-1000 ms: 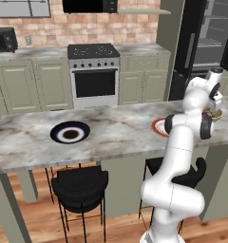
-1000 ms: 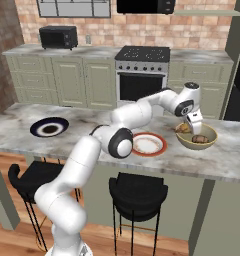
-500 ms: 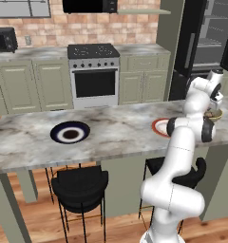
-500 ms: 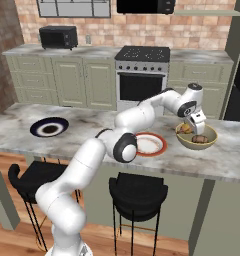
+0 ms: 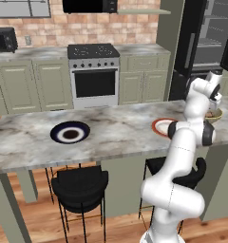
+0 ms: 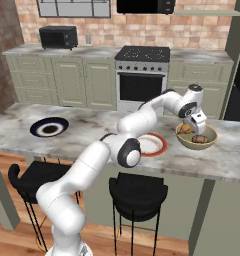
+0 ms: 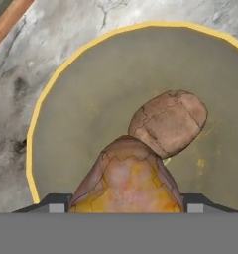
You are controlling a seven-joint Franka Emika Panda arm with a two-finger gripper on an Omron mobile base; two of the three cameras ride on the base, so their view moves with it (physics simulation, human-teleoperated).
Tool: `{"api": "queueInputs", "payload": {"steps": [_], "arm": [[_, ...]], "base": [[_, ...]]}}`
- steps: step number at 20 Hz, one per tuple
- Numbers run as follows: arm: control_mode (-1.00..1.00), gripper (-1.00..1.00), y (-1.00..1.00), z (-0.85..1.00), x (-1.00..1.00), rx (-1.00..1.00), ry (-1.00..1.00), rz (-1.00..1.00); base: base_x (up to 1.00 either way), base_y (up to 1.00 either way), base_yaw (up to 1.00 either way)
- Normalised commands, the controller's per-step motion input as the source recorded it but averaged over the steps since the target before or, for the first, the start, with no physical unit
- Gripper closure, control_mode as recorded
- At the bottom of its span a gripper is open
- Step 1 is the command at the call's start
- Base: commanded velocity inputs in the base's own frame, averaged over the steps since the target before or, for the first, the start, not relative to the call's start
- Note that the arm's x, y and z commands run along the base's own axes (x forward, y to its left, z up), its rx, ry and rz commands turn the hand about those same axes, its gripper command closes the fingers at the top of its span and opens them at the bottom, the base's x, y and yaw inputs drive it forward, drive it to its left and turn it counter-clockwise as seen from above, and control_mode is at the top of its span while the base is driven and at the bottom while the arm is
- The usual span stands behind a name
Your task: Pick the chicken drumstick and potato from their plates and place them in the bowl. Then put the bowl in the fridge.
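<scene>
The round tan, olive-yellow bowl stands near the right end of the grey marbled table, toward its far edge. Inside it lie both foods: the rounded brown potato and, touching it, the orange-brown glazed chicken drumstick. In the hand view the drumstick sits between the two dark finger tips at the bottom, and the potato lies just past it, nearer the middle of the bowl's floor. In the right base view both show as brown lumps in the bowl.

The white arm's two-finger gripper hangs over the near-left part of the bowl, pointing down into it. Its jaws stand only about as wide apart as the drumstick; the tips seem to touch its sides. In the left base view the gripper covers most of the bowl, of which a yellow rim shows.

Just left of the bowl lies the round flat orange-red-rimmed plate with a white centre, partly behind the arm's elbow. Well apart, toward the table's left end, lies the round flat dark navy-rimmed plate with a white ring and dark centre.

Beyond the table's right end stands the tall black fridge with its door open on grey shelves.
</scene>
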Motion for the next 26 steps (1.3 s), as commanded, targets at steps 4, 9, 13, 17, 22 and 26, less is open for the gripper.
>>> {"api": "queueInputs", "payload": {"steps": [4,9,13,17,22,26], "arm": [[-1.0,1.0,-0.04,-0.01,0.02,0.0,0.0,0.07],[-1.0,-1.0,-0.02,-0.01,0.05,0.0,0.0,0.06],[-1.0,-1.0,-0.03,0.0,0.07,0.0,0.01,0.05],[-1.0,-1.0,-0.04,0.0,0.04,0.0,0.03,0.04],[-1.0,-1.0,-0.06,0.0,0.02,0.0,0.03,0.03],[-1.0,-1.0,-0.04,0.06,0.04,0.0,0.04,0.02]], "base": [[0.0,0.0,0.0],[0.0,0.0,0.0],[0.0,0.0,0.0],[0.0,0.0,0.0],[0.0,0.0,0.0],[0.0,0.0,0.0]]}}
